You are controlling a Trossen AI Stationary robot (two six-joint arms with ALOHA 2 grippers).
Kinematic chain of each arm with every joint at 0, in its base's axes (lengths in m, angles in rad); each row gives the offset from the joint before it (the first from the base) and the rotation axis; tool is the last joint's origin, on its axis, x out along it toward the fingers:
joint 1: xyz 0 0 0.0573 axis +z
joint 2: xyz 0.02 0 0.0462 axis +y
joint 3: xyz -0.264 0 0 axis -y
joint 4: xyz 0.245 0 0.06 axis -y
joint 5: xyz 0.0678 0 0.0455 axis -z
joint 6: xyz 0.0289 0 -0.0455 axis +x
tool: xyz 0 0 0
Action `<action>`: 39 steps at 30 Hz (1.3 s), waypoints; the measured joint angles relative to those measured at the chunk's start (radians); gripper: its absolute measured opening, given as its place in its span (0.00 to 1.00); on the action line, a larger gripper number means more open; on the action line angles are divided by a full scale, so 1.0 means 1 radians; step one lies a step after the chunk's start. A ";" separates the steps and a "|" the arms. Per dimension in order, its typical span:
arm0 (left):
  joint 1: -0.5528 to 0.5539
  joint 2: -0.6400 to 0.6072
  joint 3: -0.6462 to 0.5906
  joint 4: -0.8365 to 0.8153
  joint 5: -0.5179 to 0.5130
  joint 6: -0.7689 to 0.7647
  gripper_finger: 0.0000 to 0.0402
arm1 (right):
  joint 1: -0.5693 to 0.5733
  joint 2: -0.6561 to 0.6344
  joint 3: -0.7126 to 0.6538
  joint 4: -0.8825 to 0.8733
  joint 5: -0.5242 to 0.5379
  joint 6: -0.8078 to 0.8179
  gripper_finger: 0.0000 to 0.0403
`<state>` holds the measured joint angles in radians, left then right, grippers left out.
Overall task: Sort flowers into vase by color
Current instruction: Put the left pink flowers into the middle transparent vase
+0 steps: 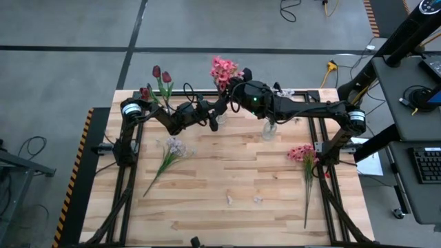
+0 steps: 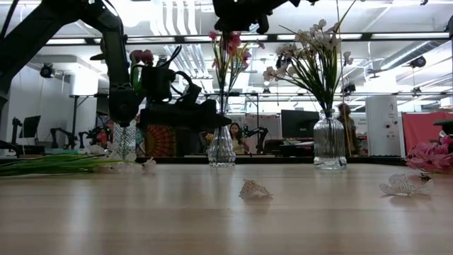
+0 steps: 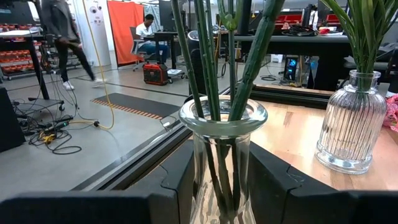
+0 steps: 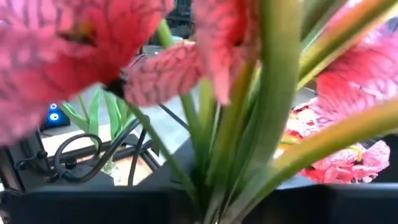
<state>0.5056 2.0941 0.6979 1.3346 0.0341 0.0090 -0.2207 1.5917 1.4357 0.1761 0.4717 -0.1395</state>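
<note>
The high view looks straight down on the whole table (image 1: 227, 186) and both arms. The low view sits at tabletop height, facing level across toward the room. The left wrist view sits close against the middle vase (image 3: 222, 155), shared with the low view. The right wrist view presses into pink blooms (image 4: 93, 37).

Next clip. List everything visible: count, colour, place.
vases: three, clear glass, row at table rear
tulips: few, dark red, in left vase
pink blooms: one bunch, in middle vase
white sprays: one bunch, in right vase
loose spray: one, white-lavender, lying table left
loose pink flower: one, lying table right
fallen petals: few, pale, table front
left pincer: one, dark, shut on middle vase
right pincer: one, dark, among pink stems
</note>
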 joint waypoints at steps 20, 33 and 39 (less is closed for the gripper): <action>0.000 0.000 0.000 0.000 0.000 0.000 0.24 | -0.011 0.016 0.000 0.015 -0.001 -0.003 0.03; 0.000 0.000 0.000 0.000 0.001 0.000 0.24 | -0.012 0.023 0.000 0.000 -0.005 0.010 0.03; 0.000 0.000 0.000 0.000 0.001 0.000 0.24 | -0.012 0.048 0.000 -0.001 -0.005 0.012 0.03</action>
<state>0.5058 2.0941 0.6979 1.3346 0.0353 0.0090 -0.2325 1.6401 1.4361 0.1746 0.4667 -0.1276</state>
